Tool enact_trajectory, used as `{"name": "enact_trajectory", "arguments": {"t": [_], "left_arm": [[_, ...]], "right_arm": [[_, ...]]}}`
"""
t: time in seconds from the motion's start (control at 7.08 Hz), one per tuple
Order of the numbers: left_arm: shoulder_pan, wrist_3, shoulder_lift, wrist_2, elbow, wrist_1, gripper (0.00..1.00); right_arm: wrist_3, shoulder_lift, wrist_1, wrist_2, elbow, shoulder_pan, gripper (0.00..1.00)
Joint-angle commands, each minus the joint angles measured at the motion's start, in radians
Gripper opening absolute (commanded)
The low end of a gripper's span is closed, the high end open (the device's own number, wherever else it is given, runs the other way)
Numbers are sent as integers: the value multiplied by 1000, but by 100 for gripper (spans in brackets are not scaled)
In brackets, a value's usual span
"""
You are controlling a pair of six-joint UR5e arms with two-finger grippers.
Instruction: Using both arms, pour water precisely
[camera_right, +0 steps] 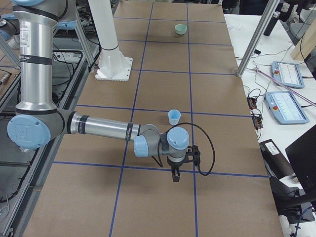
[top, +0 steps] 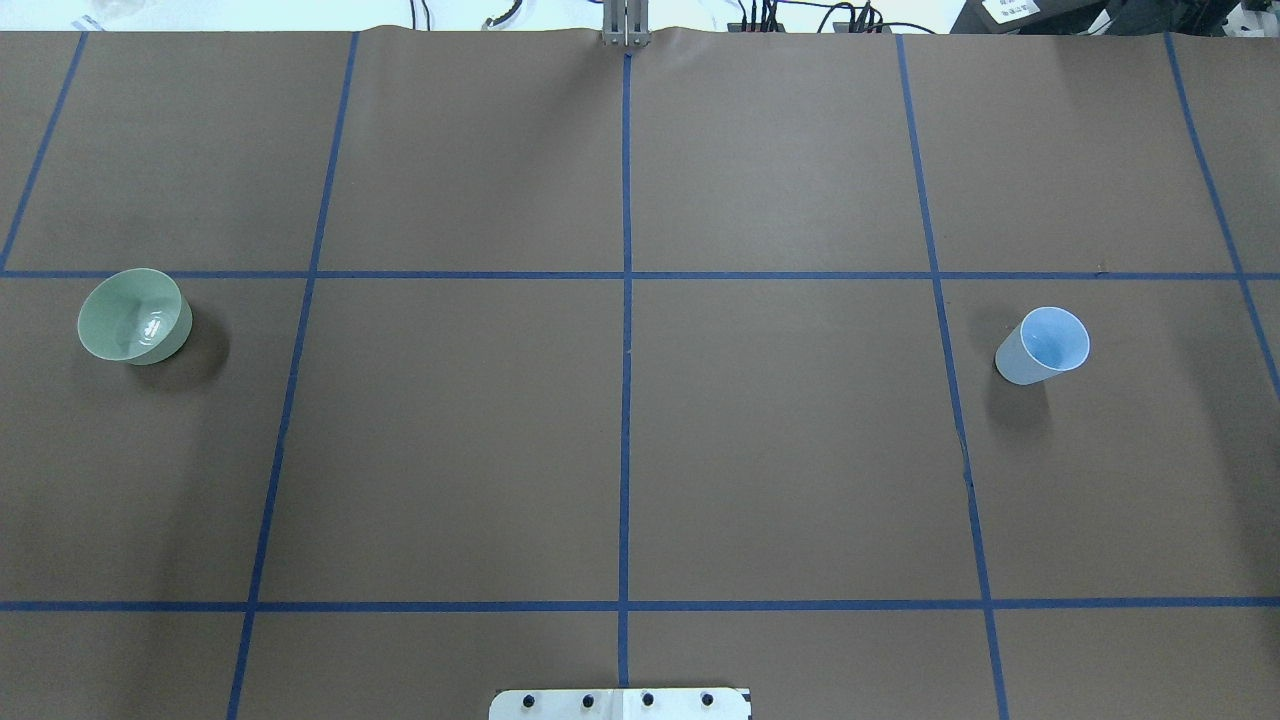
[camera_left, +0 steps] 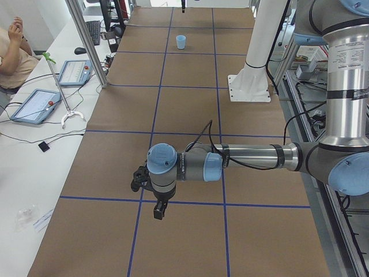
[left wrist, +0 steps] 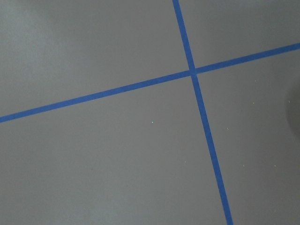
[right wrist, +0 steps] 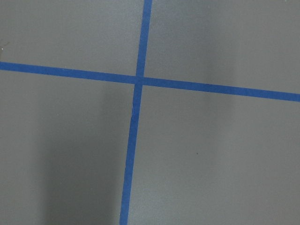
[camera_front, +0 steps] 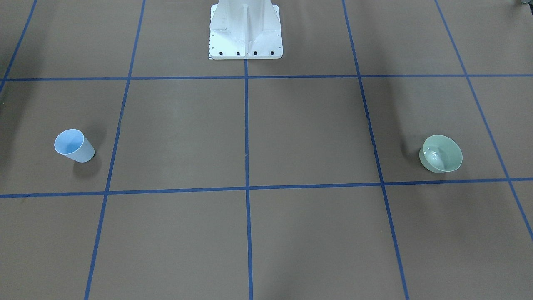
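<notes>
A glint (camera_front: 435, 157) is seen in the bowl (camera_front: 454, 153), apart from the left gripper (camera_left: 157, 209) and right gripper (camera_right: 175, 174). Whether these are open cannot be told.

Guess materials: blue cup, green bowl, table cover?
Blue cup: likely thin plastic, possibly paper; matte, even pale colour, thin rim.
Green bowl: glazed ceramic or hard plastic; bright glints inside, though those could be liquid.
Table cover: brown paper-like sheet, matte, slightly wavy far edge. Blue lines look like tape.

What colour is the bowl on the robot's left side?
The bowl is pale green, and it shows best in the overhead exterior view.
</notes>
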Motion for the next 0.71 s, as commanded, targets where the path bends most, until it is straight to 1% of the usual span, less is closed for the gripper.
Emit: {"name": "enact_trajectory", "arguments": {"t": [0.0, 0.57], "left_arm": [[1, 0, 3, 2, -2, 0, 100], [-1, 0, 4, 12, -12, 0, 100]], "right_arm": [[0, -4, 0, 0, -1, 0, 100], [0, -4, 0, -2, -7, 0, 100]]}}
